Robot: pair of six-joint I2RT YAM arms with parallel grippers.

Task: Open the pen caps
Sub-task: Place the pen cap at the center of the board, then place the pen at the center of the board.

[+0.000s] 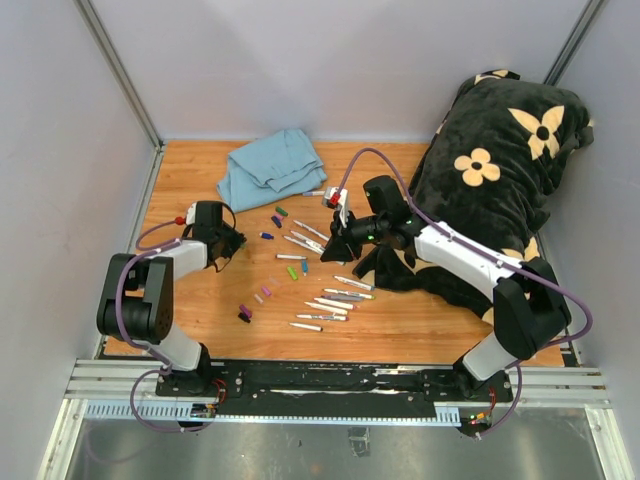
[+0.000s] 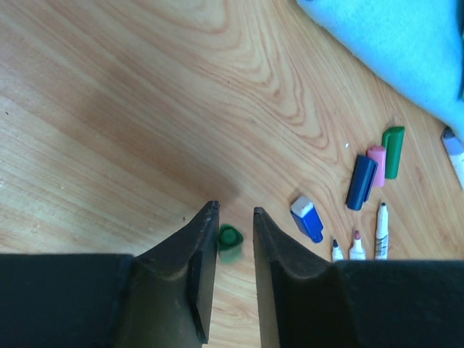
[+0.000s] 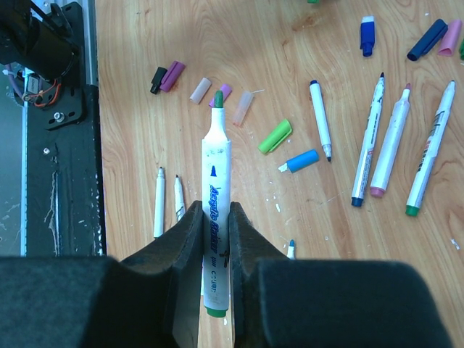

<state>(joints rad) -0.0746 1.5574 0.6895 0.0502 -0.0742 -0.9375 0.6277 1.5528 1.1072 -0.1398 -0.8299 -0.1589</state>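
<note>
My right gripper [image 3: 216, 206] [image 1: 330, 250] is shut on the white barrel of an uncapped green-tipped marker [image 3: 216, 167], held above the table. My left gripper [image 2: 235, 210] [image 1: 228, 245] stands open, its jaws wider than the small dark green pen cap [image 2: 230, 241], which shows blurred between them close to the left finger. Loose pen caps lie on the wood: a blue one [image 2: 307, 217], a dark blue one [image 2: 361, 181], a pink one [image 2: 375, 163], a green one [image 2: 393, 151], a light green one [image 3: 275, 136] and a purple one [image 3: 172, 75].
Several uncapped markers [image 1: 330, 300] lie in rows mid-table, others [image 3: 368, 141] to the right of the held one. A crumpled blue cloth [image 1: 270, 168] sits at the back. A black flowered pillow [image 1: 500, 170] fills the right side. Grey walls enclose the table.
</note>
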